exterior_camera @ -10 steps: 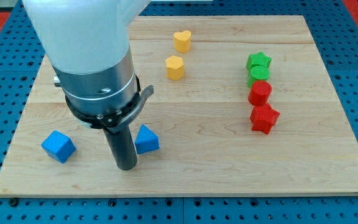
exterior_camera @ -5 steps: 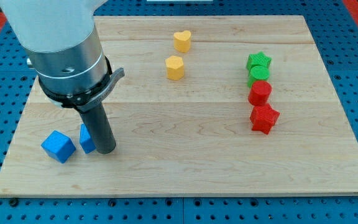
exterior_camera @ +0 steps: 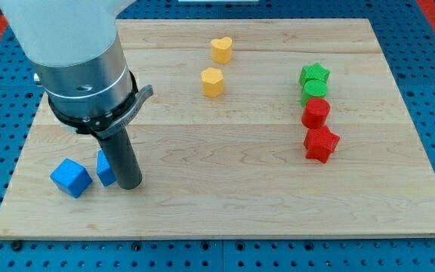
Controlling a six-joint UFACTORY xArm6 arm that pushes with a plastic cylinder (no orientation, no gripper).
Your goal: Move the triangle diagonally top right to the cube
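The wooden surface (exterior_camera: 225, 204) carries everything. The arm (exterior_camera: 74, 53) hangs upright over its left part, its dark rod standing vertical. My tip (exterior_camera: 129, 186) touches the blue triangle (exterior_camera: 105, 168) on that block's right side; this end effector holds nothing. The blue cube (exterior_camera: 71, 178) sits just left of the triangle. No writing is readable.

Bystander blocks on the wooden board (exterior_camera: 399, 204)
Yellow heart and yellow hexagon (exterior_camera: 220, 50) (exterior_camera: 213, 81) far centre; right, green star (exterior_camera: 315, 74), green cylinder (exterior_camera: 313, 91), red cylinder (exterior_camera: 316, 113), red star (exterior_camera: 321, 143).
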